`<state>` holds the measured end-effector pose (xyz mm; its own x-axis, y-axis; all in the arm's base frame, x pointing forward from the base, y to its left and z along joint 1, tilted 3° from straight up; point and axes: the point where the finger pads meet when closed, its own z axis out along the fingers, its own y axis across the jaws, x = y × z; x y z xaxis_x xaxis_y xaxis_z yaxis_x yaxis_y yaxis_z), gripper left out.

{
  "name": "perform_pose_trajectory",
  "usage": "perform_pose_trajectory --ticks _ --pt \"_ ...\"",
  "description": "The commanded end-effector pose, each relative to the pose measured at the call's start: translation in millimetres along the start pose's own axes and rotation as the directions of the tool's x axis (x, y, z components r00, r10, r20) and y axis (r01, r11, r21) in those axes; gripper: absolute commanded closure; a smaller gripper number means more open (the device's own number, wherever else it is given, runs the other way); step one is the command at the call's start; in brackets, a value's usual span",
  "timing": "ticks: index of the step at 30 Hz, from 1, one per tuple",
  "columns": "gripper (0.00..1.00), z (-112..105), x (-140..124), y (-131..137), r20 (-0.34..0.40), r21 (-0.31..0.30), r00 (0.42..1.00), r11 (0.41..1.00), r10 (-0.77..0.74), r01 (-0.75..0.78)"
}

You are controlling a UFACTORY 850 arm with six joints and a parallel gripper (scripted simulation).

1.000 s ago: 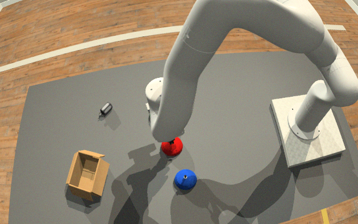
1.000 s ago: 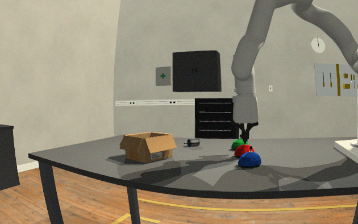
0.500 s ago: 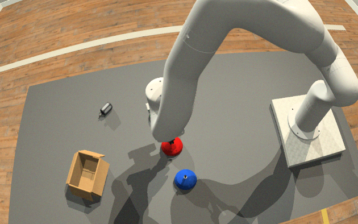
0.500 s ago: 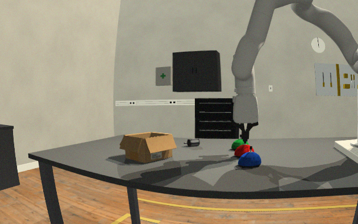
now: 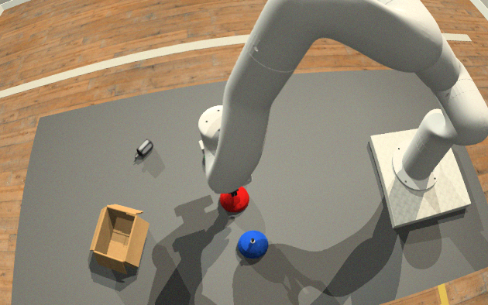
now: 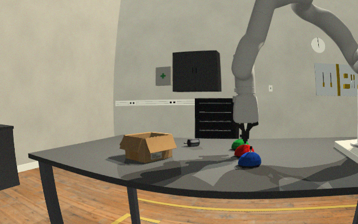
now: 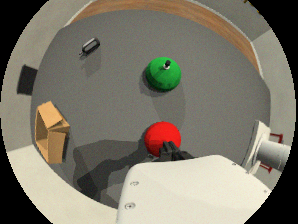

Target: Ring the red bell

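The red bell (image 5: pixel 234 200) sits near the middle of the grey table top; it also shows in the side view (image 6: pixel 244 150) and in the wrist view (image 7: pixel 161 137). My gripper (image 6: pixel 244 137) is shut and empty and points straight down at the bell. Its dark fingertips stand close over the bell's top (image 5: pixel 233 192) and show at the bell's near edge in the wrist view (image 7: pixel 170 152). The arm hides part of the bell from above. I cannot tell whether the fingertips touch the button.
A blue bell (image 5: pixel 252 244) sits close in front of the red one and a green bell (image 7: pixel 164 74) close behind it. An open cardboard box (image 5: pixel 119 238) stands to the left. A small dark cylinder (image 5: pixel 144 148) lies at the far left. The arm's base plate (image 5: pixel 420 176) is on the right.
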<state>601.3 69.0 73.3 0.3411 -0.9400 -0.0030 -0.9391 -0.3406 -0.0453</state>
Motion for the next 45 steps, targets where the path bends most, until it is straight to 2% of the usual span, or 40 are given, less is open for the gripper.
perform_pose_trajectory --ticks 1,45 --pt "1.0 -1.7 0.2 -0.7 0.0 0.001 1.0 1.0 0.0 0.0" --pt "1.0 -7.5 0.1 -0.5 0.0 0.001 1.0 1.0 0.0 0.0"
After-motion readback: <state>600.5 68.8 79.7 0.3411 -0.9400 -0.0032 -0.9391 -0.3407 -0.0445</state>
